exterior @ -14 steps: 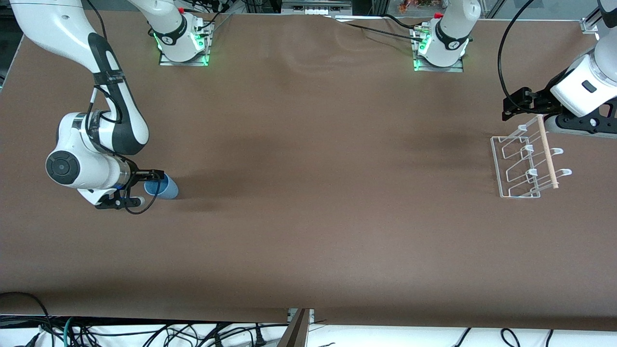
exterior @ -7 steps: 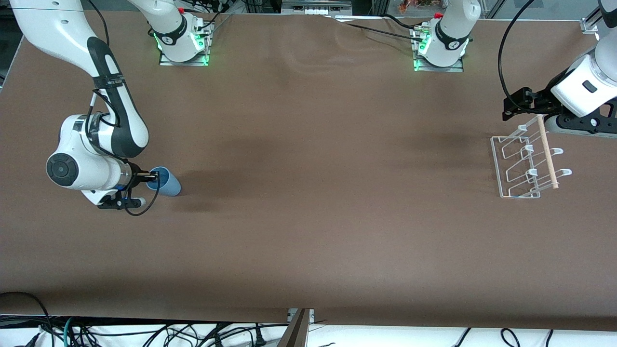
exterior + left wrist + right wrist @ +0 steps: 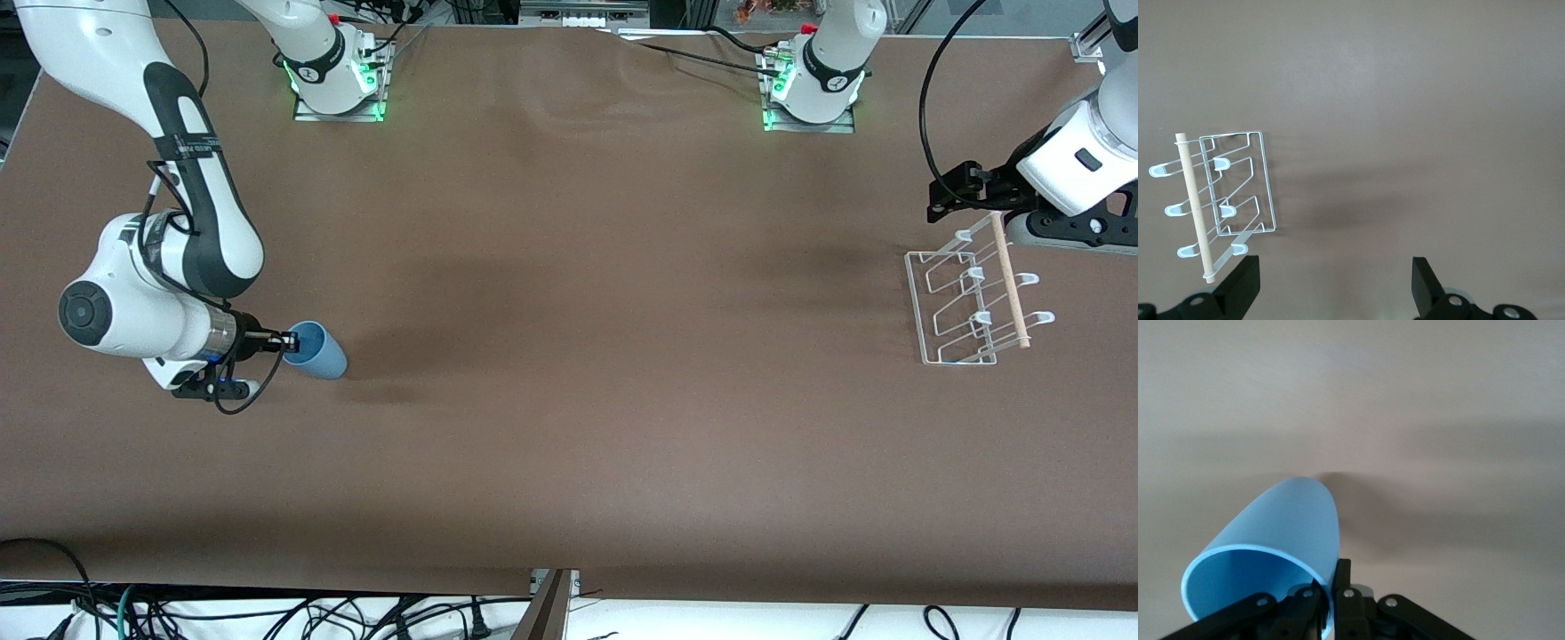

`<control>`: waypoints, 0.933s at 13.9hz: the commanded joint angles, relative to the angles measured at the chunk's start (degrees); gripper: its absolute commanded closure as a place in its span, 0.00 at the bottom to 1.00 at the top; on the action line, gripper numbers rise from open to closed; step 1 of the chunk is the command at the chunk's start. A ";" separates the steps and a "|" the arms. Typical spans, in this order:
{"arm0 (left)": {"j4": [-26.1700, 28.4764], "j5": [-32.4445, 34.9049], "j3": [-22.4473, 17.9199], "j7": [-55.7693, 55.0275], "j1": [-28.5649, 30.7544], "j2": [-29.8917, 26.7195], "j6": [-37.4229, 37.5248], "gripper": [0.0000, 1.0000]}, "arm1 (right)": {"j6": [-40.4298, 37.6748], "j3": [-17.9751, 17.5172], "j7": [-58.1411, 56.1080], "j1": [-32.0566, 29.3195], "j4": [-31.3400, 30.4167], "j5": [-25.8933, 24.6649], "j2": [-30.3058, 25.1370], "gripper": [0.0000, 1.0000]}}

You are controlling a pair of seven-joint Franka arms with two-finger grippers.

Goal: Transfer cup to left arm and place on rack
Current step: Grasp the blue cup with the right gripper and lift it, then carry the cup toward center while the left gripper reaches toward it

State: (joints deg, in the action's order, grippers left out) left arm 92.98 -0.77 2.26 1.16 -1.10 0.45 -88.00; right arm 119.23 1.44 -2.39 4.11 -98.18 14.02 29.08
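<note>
Only step 1 looks done: the right gripper (image 3: 286, 339) pinches the cup (image 3: 320, 350) by its rim, tilted, at the right arm's end of the table, while the left gripper (image 3: 1335, 283) waits spread wide above the empty rack (image 3: 971, 302), so handover and placement remain.

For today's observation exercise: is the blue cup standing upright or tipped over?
Roughly upright. The cup hangs in the air, its open mouth facing the right gripper, whose jaws pinch the rim; the right wrist view shows its empty inside.

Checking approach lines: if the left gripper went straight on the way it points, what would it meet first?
Probably bare table. The open left gripper points down beside the rack, which seems just off its line, though depth is unclear.
</note>
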 commanded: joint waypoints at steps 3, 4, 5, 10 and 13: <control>-1.13 -1.60 0.73 0.16 -0.30 1.91 2.21 0.00 | -3.03 -4.67 0.28 0.20 6.15 11.00 1.33 1.00; -1.05 -2.21 0.64 0.51 -0.30 2.27 3.18 0.00 | -3.12 -6.17 0.28 0.20 6.76 12.24 1.41 1.00; -1.05 -2.22 0.64 2.08 -0.13 2.97 3.45 0.00 | -3.13 -8.18 0.37 0.20 7.73 13.21 1.50 1.00; -1.13 -3.79 0.73 17.64 -0.56 6.13 3.19 0.00 | -2.25 -14.35 9.73 2.65 12.03 21.65 3.00 1.00; -1.14 -11.17 0.73 21.85 -0.65 7.37 -0.05 0.00 | -2.16 -14.53 20.90 8.35 19.49 23.06 6.59 1.00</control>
State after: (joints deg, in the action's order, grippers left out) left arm 92.99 -8.89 3.07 18.79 -1.64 6.90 -86.47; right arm 117.67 -12.90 11.95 9.37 -85.25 35.37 32.14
